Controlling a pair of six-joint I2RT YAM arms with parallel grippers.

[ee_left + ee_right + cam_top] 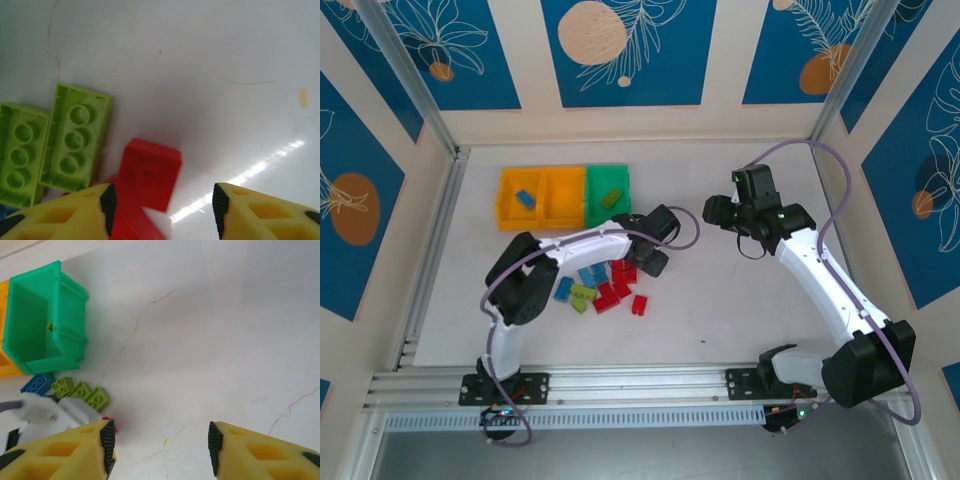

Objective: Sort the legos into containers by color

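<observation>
The left hand (162, 207) hangs spread wide just over a red lego (150, 175) on the bench (210, 75). It looks ready to pick. Next it should go lower, pinch the lego, and carry it to the middle orange bin (563, 200). The right hand (160, 447) is spread too, empty.

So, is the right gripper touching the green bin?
Apart. The right wrist view shows a wide stretch of bare table between the right gripper and the green bin.
</observation>
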